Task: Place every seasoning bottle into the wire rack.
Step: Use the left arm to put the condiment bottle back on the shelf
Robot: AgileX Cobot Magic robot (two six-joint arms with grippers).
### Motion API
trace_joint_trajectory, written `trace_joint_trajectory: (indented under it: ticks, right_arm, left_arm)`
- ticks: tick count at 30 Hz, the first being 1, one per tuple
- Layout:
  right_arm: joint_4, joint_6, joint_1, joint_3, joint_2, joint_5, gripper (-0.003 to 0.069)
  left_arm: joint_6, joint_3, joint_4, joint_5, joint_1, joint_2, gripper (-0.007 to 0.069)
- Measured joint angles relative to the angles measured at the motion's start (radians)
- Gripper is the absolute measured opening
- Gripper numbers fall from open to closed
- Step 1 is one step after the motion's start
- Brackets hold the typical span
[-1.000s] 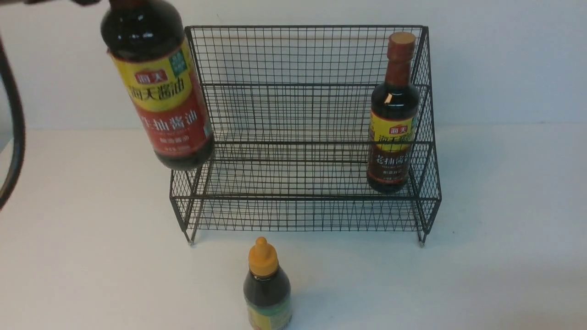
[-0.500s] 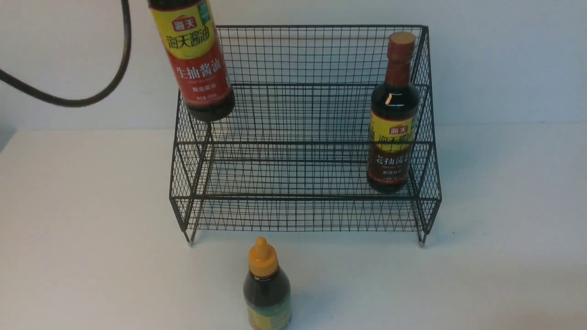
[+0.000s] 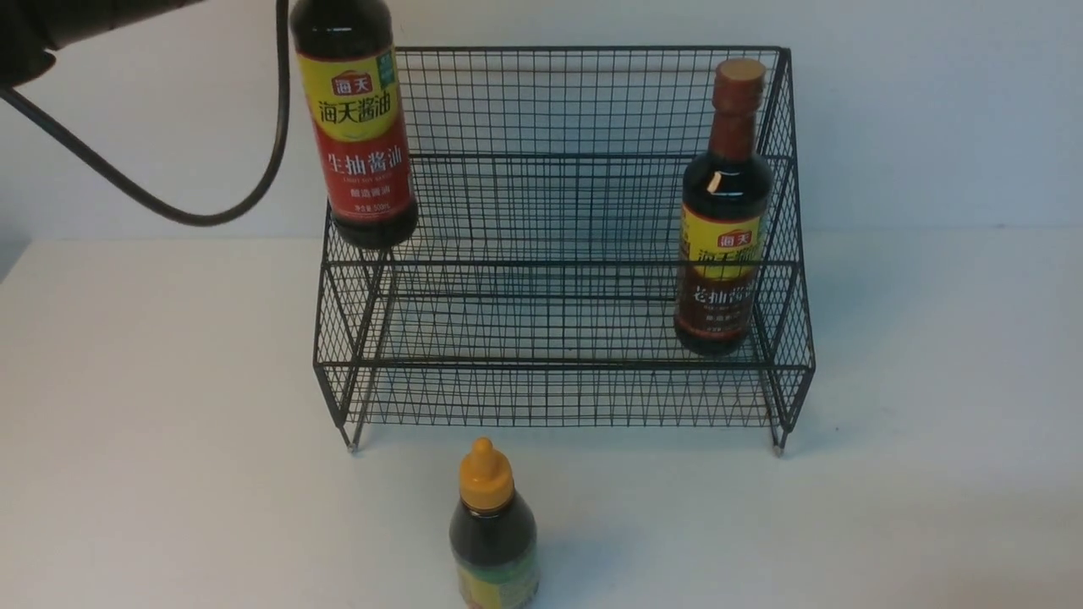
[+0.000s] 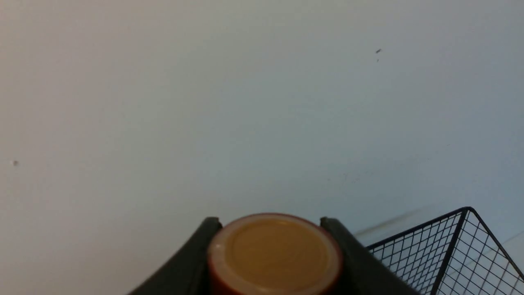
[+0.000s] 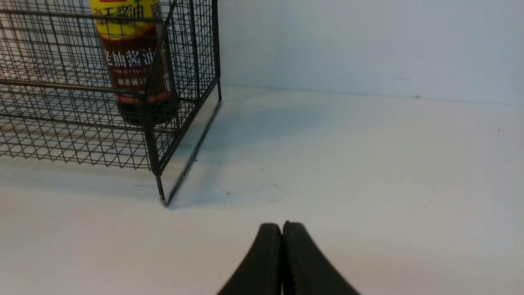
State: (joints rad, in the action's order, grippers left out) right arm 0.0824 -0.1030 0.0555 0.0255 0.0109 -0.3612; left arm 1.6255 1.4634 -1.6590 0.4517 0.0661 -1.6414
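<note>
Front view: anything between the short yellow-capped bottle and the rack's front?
No. In the front view, only bare white table separates the short bottle from the wire rack.

Black wire rack holds one tall bottle upright, lower tier right; second tall bottle airborne at its left side; short yellow-capped bottle stands in front.

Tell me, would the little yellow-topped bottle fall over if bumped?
Probably not easily: the little bottle looks short and wide. It seems full of dark sauce, so it is likely heavy for its size. Knocked flat, its round body might roll.
</note>
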Motion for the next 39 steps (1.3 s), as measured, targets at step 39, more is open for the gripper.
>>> trace_joint_trajectory:
  ticks: [39]
  right_arm:
    - [0.0,0.002,0.0,0.0,0.0,0.0,-0.0015]
  left_arm:
    - [-0.046,-0.179,0.275,0.066,0.0,-0.003,0.0268]
